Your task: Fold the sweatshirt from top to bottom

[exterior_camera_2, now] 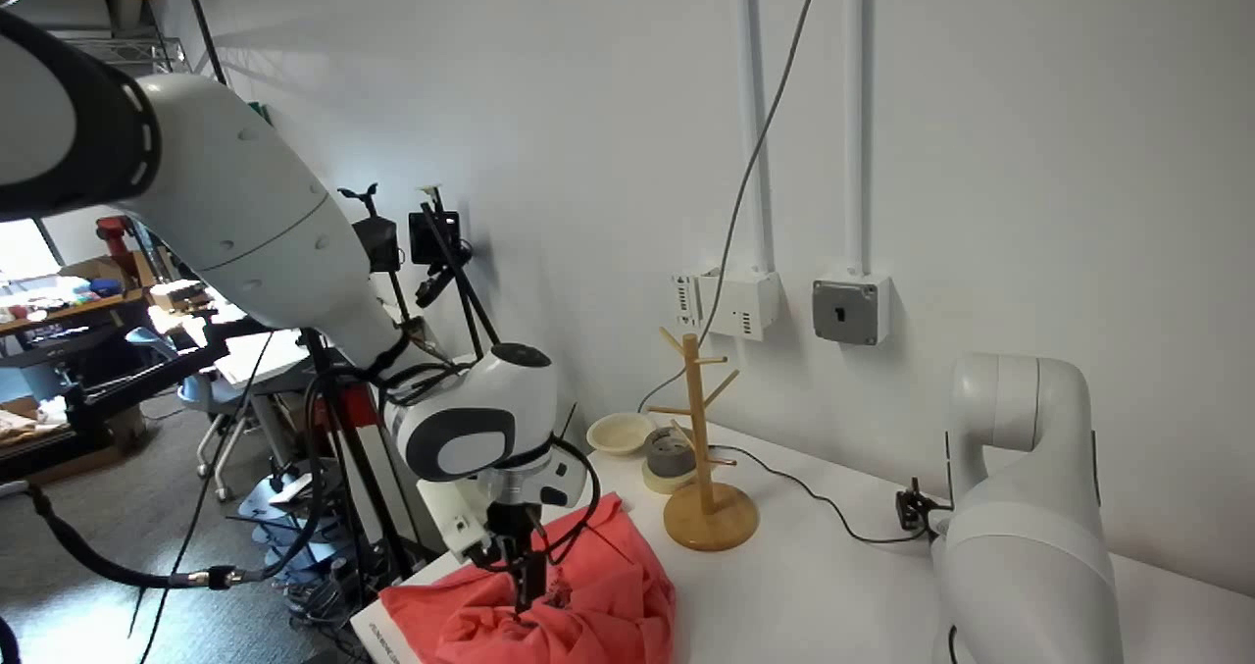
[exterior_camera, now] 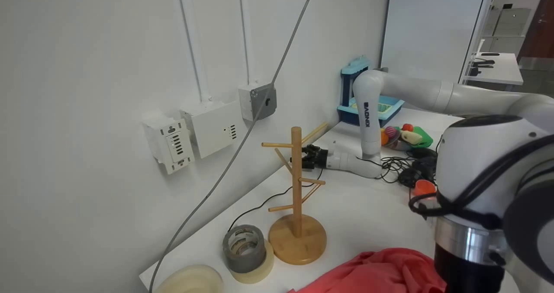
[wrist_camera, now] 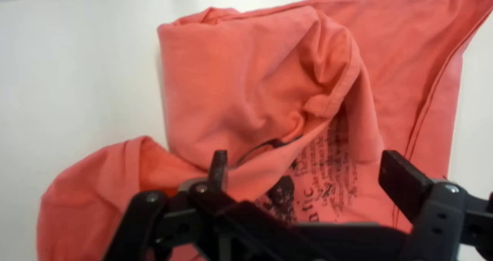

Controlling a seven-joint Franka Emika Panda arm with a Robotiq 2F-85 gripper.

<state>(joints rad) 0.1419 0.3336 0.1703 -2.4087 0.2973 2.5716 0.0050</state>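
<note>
The coral-red sweatshirt (wrist_camera: 204, 79) lies crumpled and partly folded over itself on the white table. It shows in both exterior views (exterior_camera: 376, 275) (exterior_camera_2: 613, 595). Dark printed lettering shows between folds in the wrist view. One part lies flat toward the upper right, and a rolled flap covers the middle. My gripper (wrist_camera: 304, 172) is open, its two black fingers wide apart over the sweatshirt with no fabric visibly pinched. In an exterior view the gripper (exterior_camera_2: 522, 581) points down at the sweatshirt; I cannot tell whether the fingertips touch it.
A wooden mug tree (exterior_camera: 297, 189) stands beside the sweatshirt, with tape rolls (exterior_camera: 244, 249) and a pale bowl (exterior_camera: 190, 280) near it. A second white arm (exterior_camera: 368, 111) rests farther along the table (exterior_camera_2: 824, 586). A grey cable (exterior_camera: 233, 154) hangs along the wall.
</note>
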